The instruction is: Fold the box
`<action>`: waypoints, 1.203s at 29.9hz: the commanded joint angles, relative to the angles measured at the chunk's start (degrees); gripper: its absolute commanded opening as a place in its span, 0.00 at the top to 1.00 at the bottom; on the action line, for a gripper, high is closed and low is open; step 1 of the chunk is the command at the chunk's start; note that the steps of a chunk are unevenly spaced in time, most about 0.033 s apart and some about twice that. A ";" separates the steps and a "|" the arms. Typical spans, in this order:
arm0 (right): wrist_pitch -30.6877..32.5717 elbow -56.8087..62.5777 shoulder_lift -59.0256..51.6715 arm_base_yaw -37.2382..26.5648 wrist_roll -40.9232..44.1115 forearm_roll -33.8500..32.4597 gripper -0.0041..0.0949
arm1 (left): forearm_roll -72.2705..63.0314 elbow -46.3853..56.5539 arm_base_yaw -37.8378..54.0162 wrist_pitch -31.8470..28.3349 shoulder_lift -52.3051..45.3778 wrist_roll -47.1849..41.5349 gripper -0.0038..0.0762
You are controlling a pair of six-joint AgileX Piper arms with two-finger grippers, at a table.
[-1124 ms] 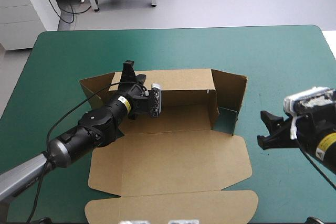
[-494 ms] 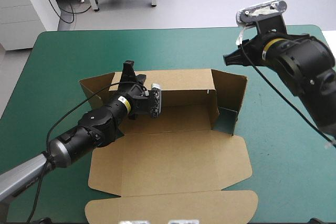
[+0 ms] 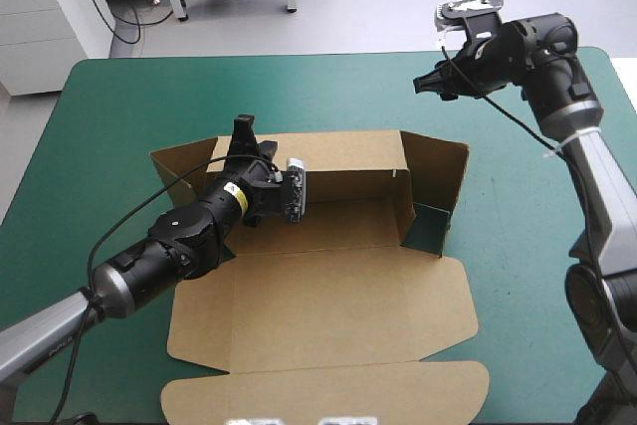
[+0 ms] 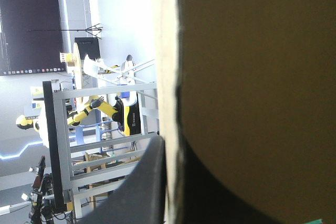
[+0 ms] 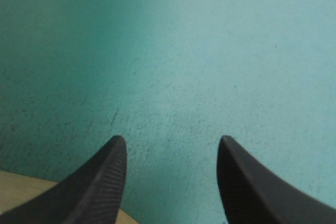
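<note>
Box (image 3: 328, 296) sits mid-table on teal-green cover (image 3: 119, 97): far wall + R wall raised, lid flat toward 6 o'clock, its near edge cut off by the high view. L gripper (image 3: 243, 132) is at box's 11 o'clock, pinched on the far wall. Its wrist view is mostly brown board, w/ one black finger (image 4: 144, 187) on each side of its edge. R gripper (image 3: 430, 87) hangs at 1 o'clock, clear of the box, fingers (image 5: 100, 182) apart over bare cover.
</note>
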 commanded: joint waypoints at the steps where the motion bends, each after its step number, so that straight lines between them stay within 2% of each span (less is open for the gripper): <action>1: -2.73 -2.32 0.44 -0.37 -3.16 2.08 0.47 | -0.21 -1.10 -0.46 -3.69 -1.40 -0.72 0.96; 6: -2.48 -2.32 3.60 -0.37 -6.17 5.67 0.47 | -0.10 -1.10 -0.46 -4.97 -1.40 -0.72 0.96; 12: 3.27 -2.32 4.47 -0.37 -8.24 6.27 0.47 | 0.02 -1.10 -0.46 -4.97 -1.40 -0.72 0.96; 19: 3.40 0.49 3.85 -0.37 -8.11 9.59 0.47 | 0.02 -1.10 -0.46 -4.94 -1.40 -0.72 0.96; 32: 3.40 14.54 -6.17 -0.37 -8.98 10.54 0.47 | 0.02 -1.10 -0.46 -4.58 -1.40 -2.00 0.96; 36: 3.14 20.06 -9.34 -0.37 -12.13 12.80 0.47 | 0.02 -1.10 -0.46 -4.58 -1.40 -2.00 0.96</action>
